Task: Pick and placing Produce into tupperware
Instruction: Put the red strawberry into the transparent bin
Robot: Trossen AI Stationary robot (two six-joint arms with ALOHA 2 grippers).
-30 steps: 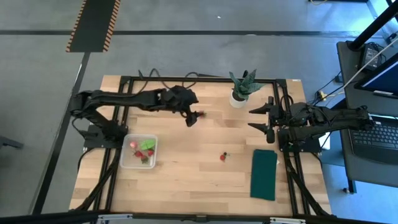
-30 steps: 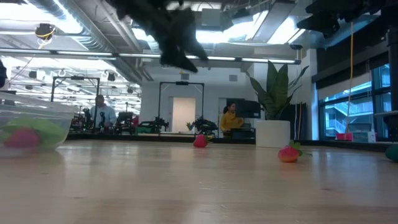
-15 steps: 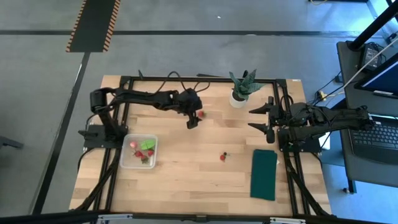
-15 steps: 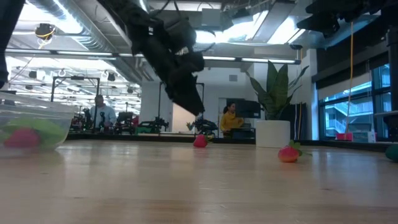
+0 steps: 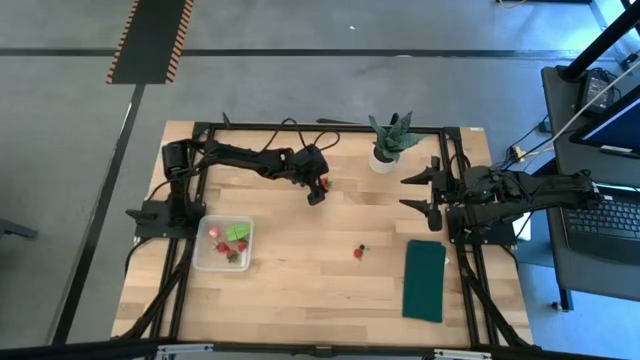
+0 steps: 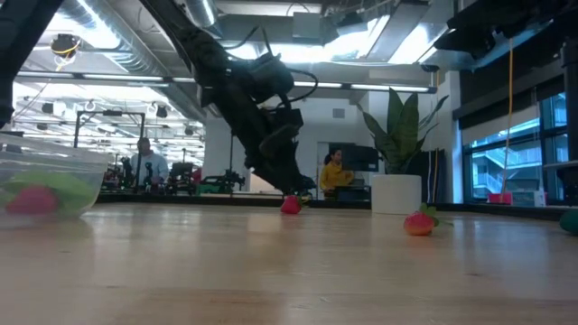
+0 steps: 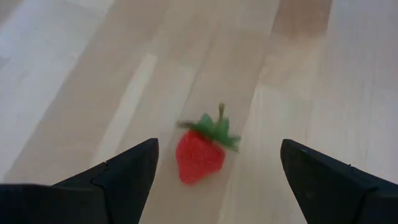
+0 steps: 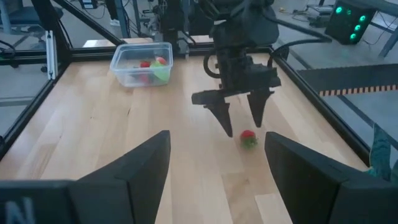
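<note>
Left end effector (image 5: 318, 190) half hides a strawberry (image 5: 325, 183) from above.

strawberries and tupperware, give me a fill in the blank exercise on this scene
1. The left gripper hangs over a strawberry with its jaws ____.
2. A second loose strawberry lies on the ____, beside the green cloth.
3. The tupperware sits on the ____ arm's side.
4. The potted plant has a ____ pot.

Missing words: open; table; left; white
</note>
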